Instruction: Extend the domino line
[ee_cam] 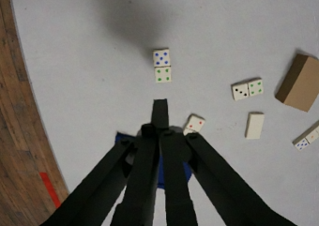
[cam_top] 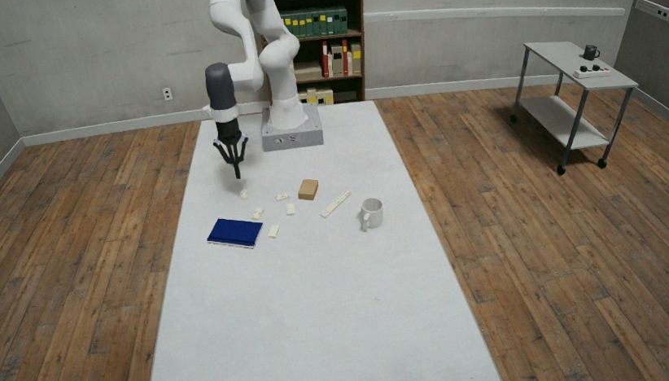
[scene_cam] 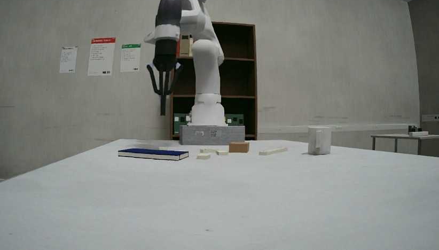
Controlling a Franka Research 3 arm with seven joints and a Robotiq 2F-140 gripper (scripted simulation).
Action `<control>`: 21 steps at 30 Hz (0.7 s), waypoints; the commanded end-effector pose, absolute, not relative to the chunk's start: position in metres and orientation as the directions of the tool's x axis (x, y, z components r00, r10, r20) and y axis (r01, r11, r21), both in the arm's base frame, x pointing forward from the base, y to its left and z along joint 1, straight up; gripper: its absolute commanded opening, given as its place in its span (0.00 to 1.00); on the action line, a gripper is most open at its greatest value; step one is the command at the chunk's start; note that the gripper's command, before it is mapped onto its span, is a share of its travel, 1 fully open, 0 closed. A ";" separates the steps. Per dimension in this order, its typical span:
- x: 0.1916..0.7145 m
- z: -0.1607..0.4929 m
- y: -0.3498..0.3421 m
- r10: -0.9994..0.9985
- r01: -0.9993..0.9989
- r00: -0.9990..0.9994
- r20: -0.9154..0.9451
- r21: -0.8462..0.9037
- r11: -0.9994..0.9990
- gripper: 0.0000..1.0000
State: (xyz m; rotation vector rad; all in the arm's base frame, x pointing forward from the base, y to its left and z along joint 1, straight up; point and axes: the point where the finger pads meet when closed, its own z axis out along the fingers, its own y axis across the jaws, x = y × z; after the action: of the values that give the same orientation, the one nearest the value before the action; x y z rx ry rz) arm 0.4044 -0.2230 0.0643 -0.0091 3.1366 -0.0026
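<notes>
The white arm rises from its grey base at the upper middle of the top view, bends over and comes down at the left. The dark wrist points straight down. The gripper hangs in the air, its fingers closed together and holding nothing.

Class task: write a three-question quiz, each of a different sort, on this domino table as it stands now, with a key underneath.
1. True or false: the gripper holds a domino.
2. Which lies nearest the blue book? A) mug B) brown block C) a face-down domino
3. Fill in: the domino ahead of the gripper in the wrist view lies face ____.

Key: 1 false; 2 C; 3 up.
</notes>
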 end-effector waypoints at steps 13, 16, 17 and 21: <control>0.400 0.067 -0.221 -0.031 -0.031 -1.000 0.003 0.004 1.000 1.00; 0.400 0.067 -0.221 -0.031 -0.031 -1.000 0.003 0.004 1.000 1.00; 0.400 0.067 -0.221 -0.031 -0.031 -1.000 0.003 0.004 1.000 1.00; 0.400 0.067 -0.221 -0.031 -0.031 -1.000 0.003 0.004 1.000 1.00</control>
State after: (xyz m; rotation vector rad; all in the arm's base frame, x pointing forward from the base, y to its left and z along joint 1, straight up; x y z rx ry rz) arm 0.4007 -0.2216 0.0678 -0.0317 3.1419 0.0062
